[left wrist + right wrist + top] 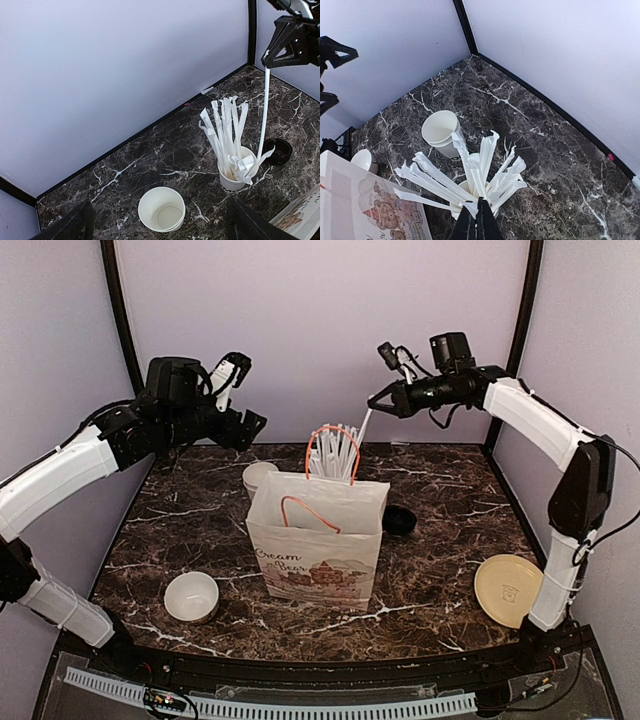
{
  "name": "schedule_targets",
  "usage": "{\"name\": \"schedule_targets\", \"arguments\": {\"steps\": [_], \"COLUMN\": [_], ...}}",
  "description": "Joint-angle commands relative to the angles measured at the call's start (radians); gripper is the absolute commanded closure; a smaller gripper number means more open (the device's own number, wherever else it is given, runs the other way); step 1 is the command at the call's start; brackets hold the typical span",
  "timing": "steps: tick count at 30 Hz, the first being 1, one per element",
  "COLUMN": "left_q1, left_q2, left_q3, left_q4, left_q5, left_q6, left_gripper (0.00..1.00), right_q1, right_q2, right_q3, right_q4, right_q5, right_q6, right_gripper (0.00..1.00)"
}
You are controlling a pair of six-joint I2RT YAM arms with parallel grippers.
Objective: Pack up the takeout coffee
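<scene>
Takeout coffee cups point(161, 209), white paper, seemingly nested and lidless, are standing on the dark marbled desk point(440, 570) behind the printed white paper bag point(320, 540). A round black plastic lid point(400, 521) is lying just right of the bag. My right end effector point(372, 400) is clamping a white wrapped straw point(263, 110) above the white paper cup of straws point(231, 181), the straw's lower end hanging at the bunch. My left end effector point(243, 400) is hovering high at the rear left, fingers spread apart.

Bright, even light throughout — shadows faint, every view sharply focused.
</scene>
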Motion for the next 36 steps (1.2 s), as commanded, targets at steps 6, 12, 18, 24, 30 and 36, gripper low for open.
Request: {"name": "schedule_targets", "arguments": {"steps": [6, 12, 18, 24, 30, 36], "left_q1": [0.015, 0.029, 0.034, 0.035, 0.035, 0.036], "left_q2": [-0.013, 0.021, 0.052, 0.024, -0.032, -0.080], "left_q3": [0.003, 0.043, 0.084, 0.096, 0.065, 0.021], "left_q4": [0.032, 0.037, 0.041, 0.028, 0.020, 0.025], "left_q5": [-0.055, -0.083, -0.078, -0.087, -0.118, -0.134], "left_q6": [0.059, 0.056, 0.029, 0.014, 0.016, 0.022], "left_gripper": [0.07, 0.07, 0.07, 0.07, 0.07, 0.06], "right_q1": [0.008, 0.006, 0.012, 0.089, 0.216, 0.289], "right_q2": [-0.168, -0.222, -0.195, -0.158, -0.127, -0.152], "right_q3": [0.102, 0.201, 0.285, 0.343, 0.370, 0.302], "right_q4": [-0.075, -0.136, -0.012, 0.026, -0.085, -0.177], "right_q5": [0.007, -0.054, -0.190, -0.302, -0.204, -0.028], "right_q6": [-0.068, -0.075, 0.050, 0.091, -0.040, -0.180], "right_gripper": [1.00, 1.00, 1.00, 1.00, 1.00, 1.00]}}
